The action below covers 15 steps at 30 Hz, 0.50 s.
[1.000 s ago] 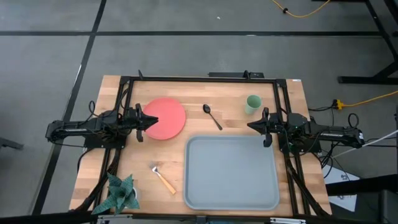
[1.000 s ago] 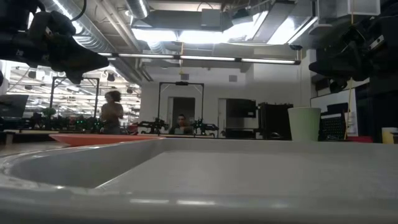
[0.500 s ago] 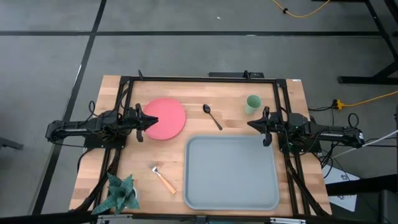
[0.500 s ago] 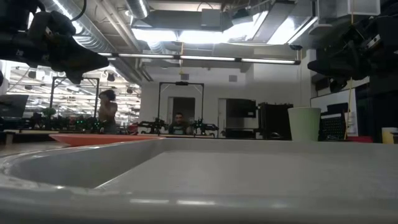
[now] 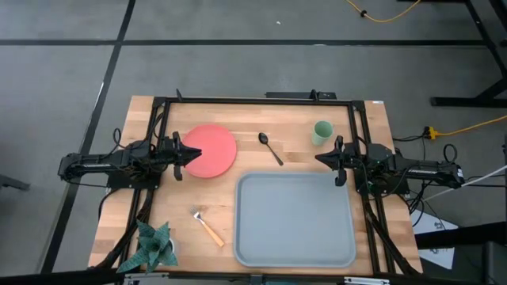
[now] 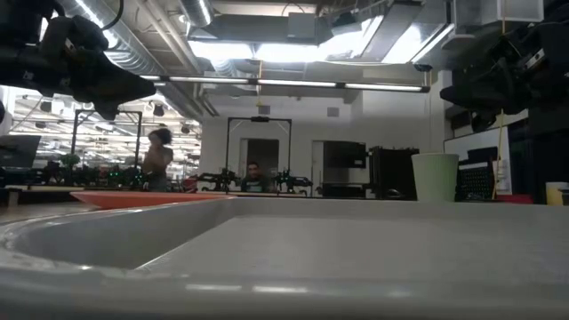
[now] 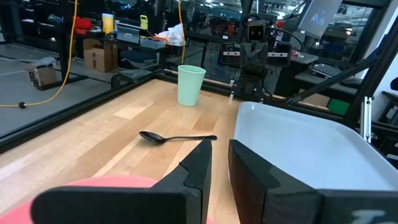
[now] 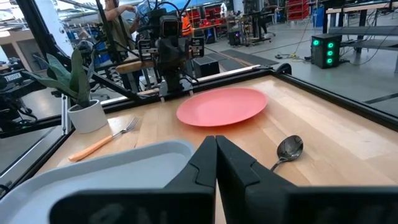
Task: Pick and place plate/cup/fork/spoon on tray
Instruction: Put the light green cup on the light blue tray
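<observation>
The coral-red plate (image 5: 214, 150) lies flat on the table's far left, and the dark spoon (image 5: 270, 147) lies to its right. The pale green cup (image 5: 322, 131) stands upright at the far right. The fork (image 5: 207, 226), tines and orange-tan handle, lies near the front, left of the grey-blue tray (image 5: 295, 219). My left gripper (image 5: 198, 153) hovers level above the plate's left part, its fingers (image 7: 199, 163) a narrow gap apart with nothing between them. My right gripper (image 5: 318, 159) hangs level above the tray's far right corner, shut and holding nothing (image 8: 216, 146).
A small potted plant (image 5: 152, 247) stands at the table's near left corner. A black frame (image 5: 253, 100) runs round the table. Bare wood lies between the plate, the fork and the tray. People show in the room beyond the table.
</observation>
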Motion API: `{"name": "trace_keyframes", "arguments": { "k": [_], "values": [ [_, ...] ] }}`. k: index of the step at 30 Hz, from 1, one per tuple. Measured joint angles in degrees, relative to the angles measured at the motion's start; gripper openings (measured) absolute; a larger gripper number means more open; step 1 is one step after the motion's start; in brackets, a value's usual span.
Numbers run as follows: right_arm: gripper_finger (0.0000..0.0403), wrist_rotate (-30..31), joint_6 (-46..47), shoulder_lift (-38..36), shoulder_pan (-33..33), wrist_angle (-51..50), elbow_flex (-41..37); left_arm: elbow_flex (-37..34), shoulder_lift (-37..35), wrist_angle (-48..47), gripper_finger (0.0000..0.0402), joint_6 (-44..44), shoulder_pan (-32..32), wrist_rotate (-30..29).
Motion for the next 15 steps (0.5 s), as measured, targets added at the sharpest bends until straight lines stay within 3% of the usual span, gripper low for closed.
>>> {"name": "trace_keyframes", "arguments": {
  "k": [10, 15],
  "values": [
    [0.0006, 0.0, 1.6, 0.0, 0.0, -0.1, 0.0, 0.0, 0.0, 0.0, 0.0047, 0.0, 0.0, 0.0],
    [0.0006, 0.0, -2.5, 0.0, 0.0, -0.1, 0.0, 0.0, 0.0, 0.0, 0.0047, 0.0, 0.0, 0.0]
  ]
}}
